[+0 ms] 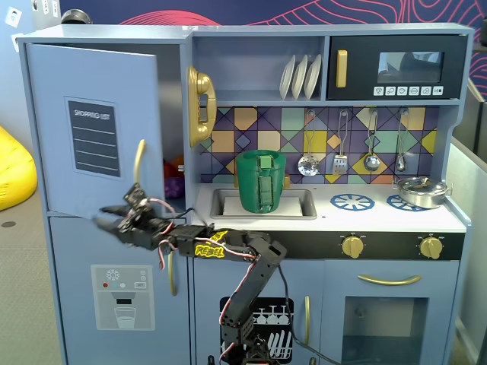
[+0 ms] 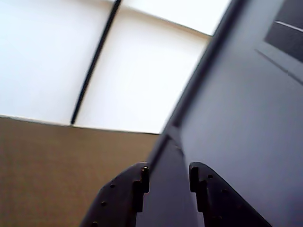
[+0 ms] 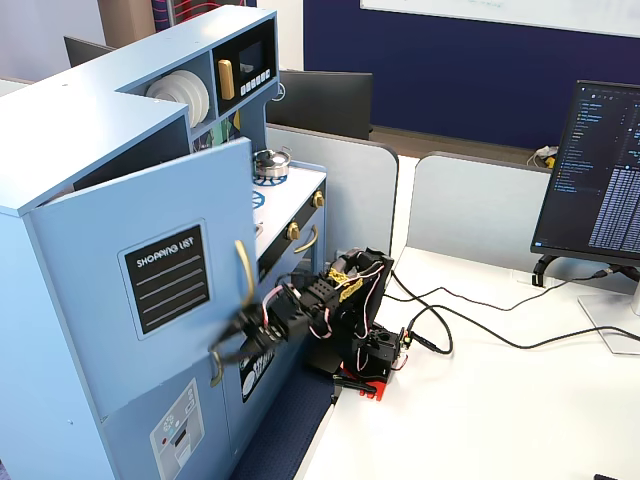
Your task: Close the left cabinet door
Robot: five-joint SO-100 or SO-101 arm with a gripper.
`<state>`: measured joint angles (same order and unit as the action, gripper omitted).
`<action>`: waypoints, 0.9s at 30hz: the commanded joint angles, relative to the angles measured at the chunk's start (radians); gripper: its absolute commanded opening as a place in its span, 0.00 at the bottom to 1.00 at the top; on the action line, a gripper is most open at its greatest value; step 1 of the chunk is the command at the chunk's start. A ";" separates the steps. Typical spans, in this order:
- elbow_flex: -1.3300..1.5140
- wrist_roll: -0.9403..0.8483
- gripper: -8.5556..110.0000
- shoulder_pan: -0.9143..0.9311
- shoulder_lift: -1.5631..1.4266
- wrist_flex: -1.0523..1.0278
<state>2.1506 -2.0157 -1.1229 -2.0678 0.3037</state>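
Note:
The left cabinet door [image 1: 91, 129] is light blue with a black "SHOPPING LIST" panel and a curved gold handle [image 1: 138, 163]. It stands partly open, swung out from the cabinet; this shows in both fixed views, the other being [image 3: 150, 290]. My gripper [image 1: 106, 222] is blurred at the door's lower edge, below the handle, and it also shows in the other fixed view [image 3: 225, 345]. In the wrist view the gripper [image 2: 168, 172] has its jaws apart and empty. The door's blue face [image 2: 246, 109] fills the right, and its edge runs down between the fingertips.
Below the open door is the blue door with a water-dispenser panel [image 1: 122, 293]. A gold phone [image 1: 201, 106], a green basket [image 1: 261, 181] in the sink and a black microwave [image 1: 396, 68] lie to the right. A monitor [image 3: 600, 170] and cables [image 3: 470, 330] sit on the white desk.

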 commanded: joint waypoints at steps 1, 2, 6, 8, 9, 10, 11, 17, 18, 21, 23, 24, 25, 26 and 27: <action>-0.014 0.031 0.07 0.147 -0.072 0.035; -0.014 0.031 0.07 0.175 -0.074 0.035; 0.006 0.031 0.07 0.222 -0.083 0.028; 0.020 0.025 0.07 0.242 -0.087 0.020; 0.023 0.023 0.07 0.261 -0.087 0.014; 0.021 0.025 0.07 0.279 -0.084 0.011; 0.017 0.028 0.07 0.298 -0.080 0.011; 0.012 0.032 0.07 0.365 -0.069 0.015; 0.021 0.029 0.07 0.364 -0.075 0.017; 0.067 0.032 0.07 0.342 -0.114 0.017; 0.107 0.052 0.07 0.318 -0.167 -0.008; 0.130 0.064 0.07 0.307 -0.209 -0.046; 0.156 0.078 0.07 0.299 -0.255 -0.086; 0.189 0.086 0.07 0.299 -0.299 -0.120; 0.227 0.092 0.07 0.307 -0.350 -0.158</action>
<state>2.3255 -1.9558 -0.7992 -2.2457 0.2316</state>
